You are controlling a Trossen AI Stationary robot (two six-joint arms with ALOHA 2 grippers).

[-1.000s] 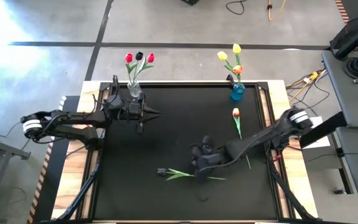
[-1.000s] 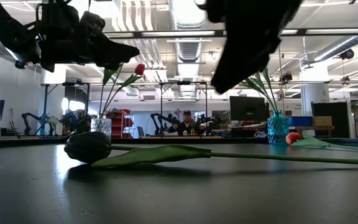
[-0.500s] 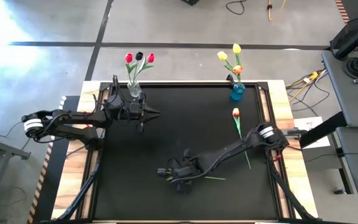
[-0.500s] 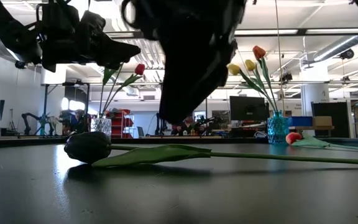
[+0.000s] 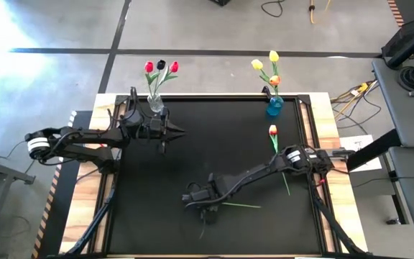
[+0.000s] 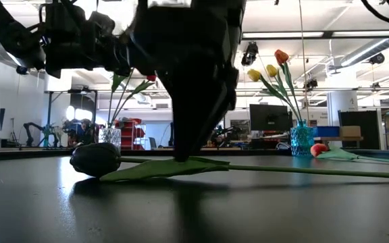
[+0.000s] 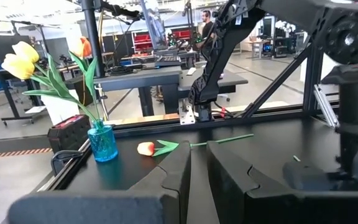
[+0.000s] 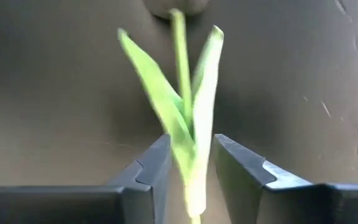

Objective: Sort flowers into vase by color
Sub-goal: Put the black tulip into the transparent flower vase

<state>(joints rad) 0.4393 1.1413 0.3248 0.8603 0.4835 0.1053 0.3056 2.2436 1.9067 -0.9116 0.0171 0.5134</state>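
A near-black tulip (image 5: 187, 198) lies flat on the black table, its head (image 6: 95, 159) toward the left and its stem running right. My right gripper (image 8: 191, 140) is low over it and open. Its fingers stand on either side of the stem and leaves (image 8: 188, 112), just behind the head; I see no touch. My left gripper (image 7: 198, 144) hovers shut beside the clear vase (image 5: 154, 104), which holds red and near-black tulips. The blue vase (image 5: 274, 106) holds yellow and orange tulips. A red-orange tulip (image 5: 272, 131) lies on the table in front of the blue vase.
My right arm (image 5: 264, 171) stretches slanting across the table's middle from the right edge. The lying red-orange tulip's stem (image 5: 282, 173) passes close to that arm. Both vases stand at the far edge. Bare black table surface (image 5: 149, 187) lies near and left of the near-black tulip.
My right gripper has moved toward the table's left and down, from beside the near-black tulip's stem to low over its leaves just behind the head. The tulip has stayed where it lay.
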